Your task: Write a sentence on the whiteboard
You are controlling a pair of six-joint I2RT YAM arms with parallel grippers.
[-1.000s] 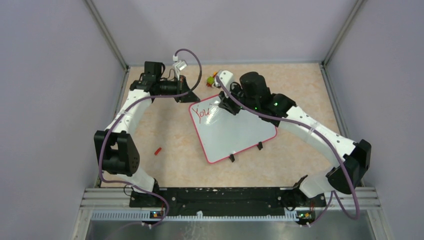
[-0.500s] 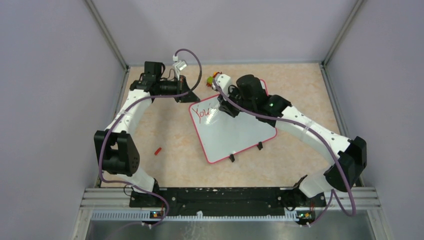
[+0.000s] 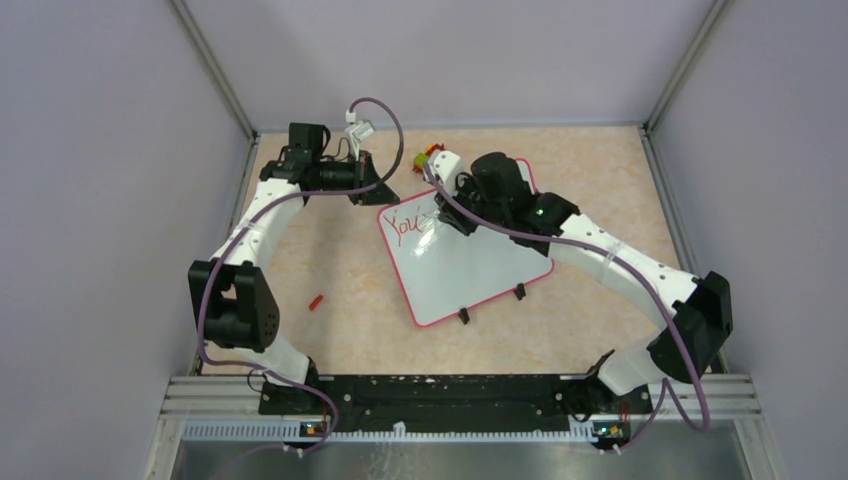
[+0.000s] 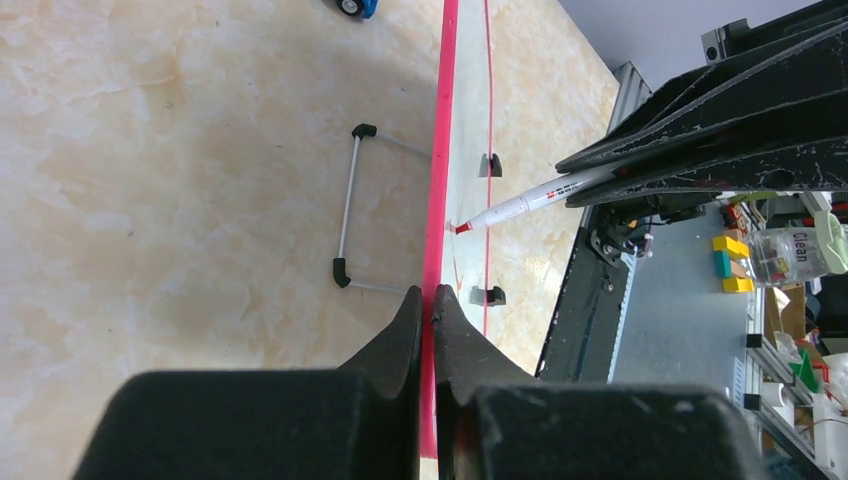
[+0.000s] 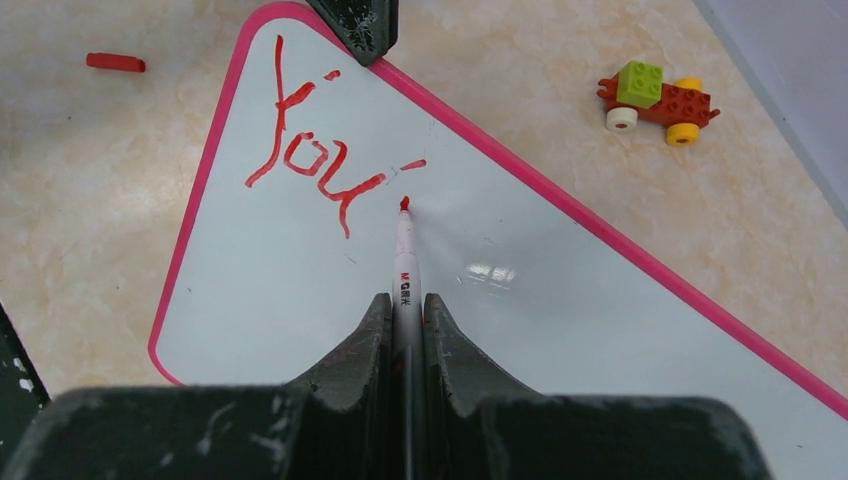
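Mid-sentence step: right end effector (image 5: 405,305) grips white red-tipped marker (image 5: 404,250) beside red handwritten "You'" lettering (image 5: 300,150) on glossy pink-rimmed whiteboard (image 5: 560,340) propped at a slant above beige worktop (image 3: 340,300), left end effector (image 4: 427,300) pinches its rim (next likely needs the "r" stroke).

You can read "You" in slanted red handwriting, the start of the sentence (image 5: 305,150) on the whiteboard (image 5: 560,330). Right after it stand a short stroke and a small dash that make no clear letter. The marker (image 5: 404,258) carries small red print on its white barrel, "M" and "G" legible, the rest too small. At the edge of the left wrist view, a clear bottle (image 4: 795,255) reads "Clean".
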